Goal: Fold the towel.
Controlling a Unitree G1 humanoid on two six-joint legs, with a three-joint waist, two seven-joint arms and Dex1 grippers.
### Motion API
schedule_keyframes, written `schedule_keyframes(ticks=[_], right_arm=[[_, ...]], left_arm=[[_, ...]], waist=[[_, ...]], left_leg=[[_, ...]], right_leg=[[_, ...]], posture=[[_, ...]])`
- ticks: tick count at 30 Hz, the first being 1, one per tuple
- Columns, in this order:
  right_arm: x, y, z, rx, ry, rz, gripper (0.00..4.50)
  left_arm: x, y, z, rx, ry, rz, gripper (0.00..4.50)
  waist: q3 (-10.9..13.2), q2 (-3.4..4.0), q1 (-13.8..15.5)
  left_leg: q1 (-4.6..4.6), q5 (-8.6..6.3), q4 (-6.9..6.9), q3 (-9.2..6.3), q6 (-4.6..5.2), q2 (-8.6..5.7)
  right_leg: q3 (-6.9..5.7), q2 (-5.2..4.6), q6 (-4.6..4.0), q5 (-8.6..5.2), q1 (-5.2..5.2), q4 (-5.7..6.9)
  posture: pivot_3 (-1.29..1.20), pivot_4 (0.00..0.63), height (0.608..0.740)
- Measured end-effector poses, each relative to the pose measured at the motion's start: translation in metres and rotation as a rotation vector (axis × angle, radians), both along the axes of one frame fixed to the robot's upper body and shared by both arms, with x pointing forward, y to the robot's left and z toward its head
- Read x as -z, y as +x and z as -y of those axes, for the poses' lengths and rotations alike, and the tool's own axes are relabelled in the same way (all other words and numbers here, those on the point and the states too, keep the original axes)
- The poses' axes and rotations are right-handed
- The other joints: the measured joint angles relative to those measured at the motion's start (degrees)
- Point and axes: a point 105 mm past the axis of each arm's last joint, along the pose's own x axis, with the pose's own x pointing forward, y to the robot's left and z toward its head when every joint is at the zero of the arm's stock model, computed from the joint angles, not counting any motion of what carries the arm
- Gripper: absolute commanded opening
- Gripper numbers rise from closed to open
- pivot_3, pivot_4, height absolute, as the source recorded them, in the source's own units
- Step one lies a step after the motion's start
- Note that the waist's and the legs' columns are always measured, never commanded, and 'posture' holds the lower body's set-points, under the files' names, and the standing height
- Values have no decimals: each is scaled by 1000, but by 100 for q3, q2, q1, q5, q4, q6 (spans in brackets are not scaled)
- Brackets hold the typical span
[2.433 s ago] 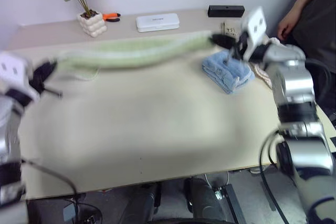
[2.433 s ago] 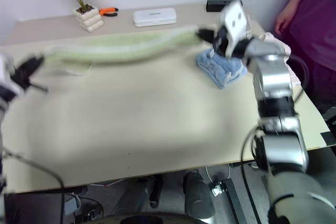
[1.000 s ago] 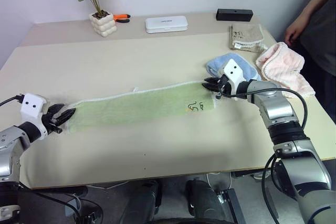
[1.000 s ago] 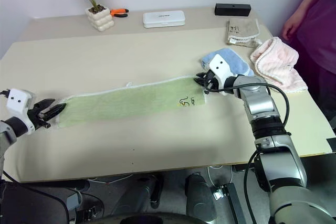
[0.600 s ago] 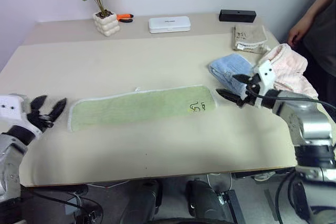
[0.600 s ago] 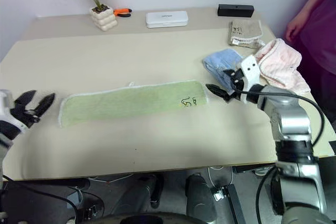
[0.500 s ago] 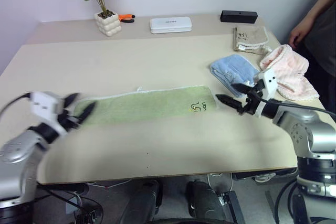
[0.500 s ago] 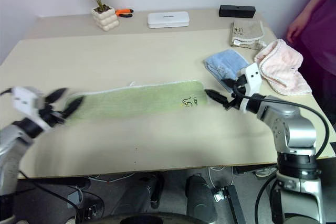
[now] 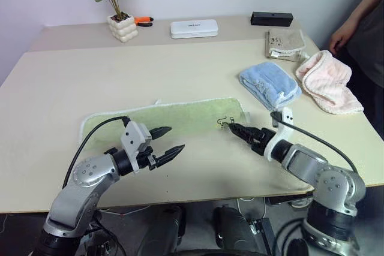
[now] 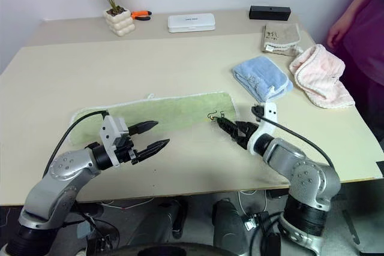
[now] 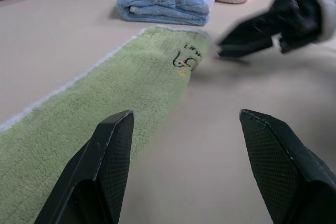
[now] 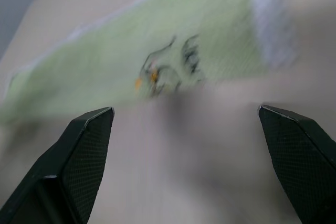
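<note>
Both end effectors empty over a flattened towel

The towel (image 9: 162, 120) lay as a long strip on the worktop (image 9: 180, 70); left end effector (image 9: 170, 142) and right end effector (image 9: 240, 131) hovered released along its near edge, probably lining up for a fold.

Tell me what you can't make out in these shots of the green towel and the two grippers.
- The towel: what its black marks say, too small in the eye views, blurred in the right wrist view.
- Towel's near edge: partly hidden behind the left gripper and its arm, left eye view.
- Right gripper: whether its fingertips touch the towel's corner.
</note>
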Motion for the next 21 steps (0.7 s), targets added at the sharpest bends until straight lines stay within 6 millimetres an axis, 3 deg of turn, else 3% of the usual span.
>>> schedule_keyframes(ticks=[3,6,13,18,21], right_arm=[[1,16,-7,62,83,-55,4470],[0,34,-8,124,141,-89,3597],[8,40,-3,183,144,-132,34],[4,41,4,215,139,-118,34],[-10,36,22,240,104,-60,34]], left_arm=[[2,-2,-4,-17,4,-2,3256],[4,-2,-7,-33,7,0,3256],[8,-6,-10,-62,4,-1,3256],[10,-7,-8,-67,2,8,3256],[10,-7,-5,-60,-4,10,3256]], waist=[[-1,0,13],[-3,1,5],[-2,4,-13],[-2,5,-6],[-1,8,16]], left_leg=[[0,0,-4,0,0,0],[3,1,-2,2,0,0],[2,1,-7,2,1,0],[2,1,-5,2,1,0],[0,1,-6,2,1,-1]], right_leg=[[-1,0,1,0,-1,-2],[1,2,-1,1,1,-2],[1,1,0,1,-1,0],[1,1,-1,1,1,-2],[0,0,-1,0,1,-5]], posture=[[0,150,738],[0,150,738],[0,150,738],[0,150,738],[0,150,738]])
